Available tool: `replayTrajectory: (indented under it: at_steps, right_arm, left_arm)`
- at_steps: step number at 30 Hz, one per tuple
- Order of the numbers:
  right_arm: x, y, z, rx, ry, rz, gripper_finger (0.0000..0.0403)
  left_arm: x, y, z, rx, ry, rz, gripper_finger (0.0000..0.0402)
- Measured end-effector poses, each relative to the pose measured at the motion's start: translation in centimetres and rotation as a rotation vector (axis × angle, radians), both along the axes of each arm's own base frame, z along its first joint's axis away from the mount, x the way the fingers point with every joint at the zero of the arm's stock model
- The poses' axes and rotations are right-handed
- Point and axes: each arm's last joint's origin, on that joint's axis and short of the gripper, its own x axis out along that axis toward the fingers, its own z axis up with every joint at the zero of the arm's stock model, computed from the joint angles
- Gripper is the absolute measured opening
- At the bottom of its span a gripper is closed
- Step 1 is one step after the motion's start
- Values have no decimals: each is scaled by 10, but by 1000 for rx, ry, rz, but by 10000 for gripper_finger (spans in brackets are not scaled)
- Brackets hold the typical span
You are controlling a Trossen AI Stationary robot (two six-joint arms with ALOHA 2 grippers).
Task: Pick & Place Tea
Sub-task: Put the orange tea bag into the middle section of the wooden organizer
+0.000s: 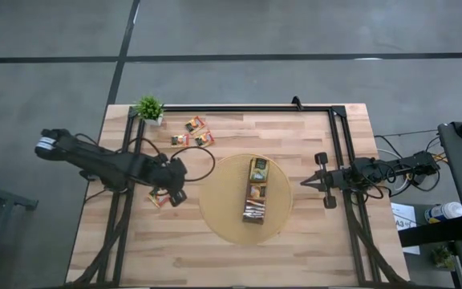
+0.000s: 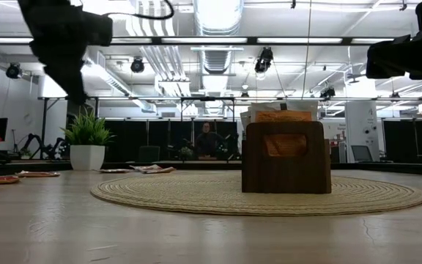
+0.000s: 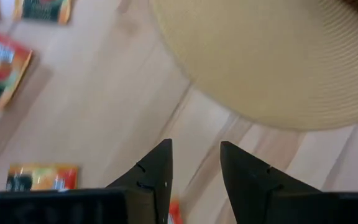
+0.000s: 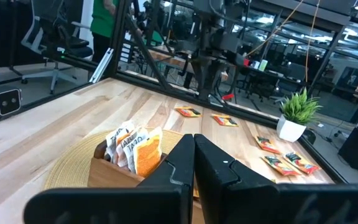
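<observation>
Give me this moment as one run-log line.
left gripper: open, empty, above sachets beside round mat | right gripper: shut, waiting at right table edge | box: on mat, holds sachets

Hardly any lettering can be read. The tea sachets (image 4: 134, 149) standing in the wooden box (image 4: 114, 173) carry printed words, too blurred to make out. The loose sachets (image 1: 195, 132) on the table (image 1: 311, 249) show print that stays illegible.

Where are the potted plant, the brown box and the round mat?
potted plant (image 1: 149, 107), high view, leafy top.
brown box (image 2: 286, 157), low view, front wall.
round mat (image 1: 223, 193), high view, bare weave left of box.
</observation>
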Motion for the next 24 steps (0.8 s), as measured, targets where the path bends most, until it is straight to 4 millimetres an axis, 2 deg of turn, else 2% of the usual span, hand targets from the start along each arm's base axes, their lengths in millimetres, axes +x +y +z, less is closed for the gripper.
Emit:
replayTrajectory:
  at_steps: [9, 16, 24]
  right_arm:
    - [0, 0, 0, 0, 0, 0, 8]
    - [0, 0, 0, 0, 0, 0, 8]
    - [0, 0, 0, 0, 0, 0, 8]
  left_arm:
    - [-18, -1, -32, -148, 151, 15, 128]
    - [-29, 0, -55, -227, 234, 162, 128]
    - [-32, -2, -60, -358, 279, 236, 128]
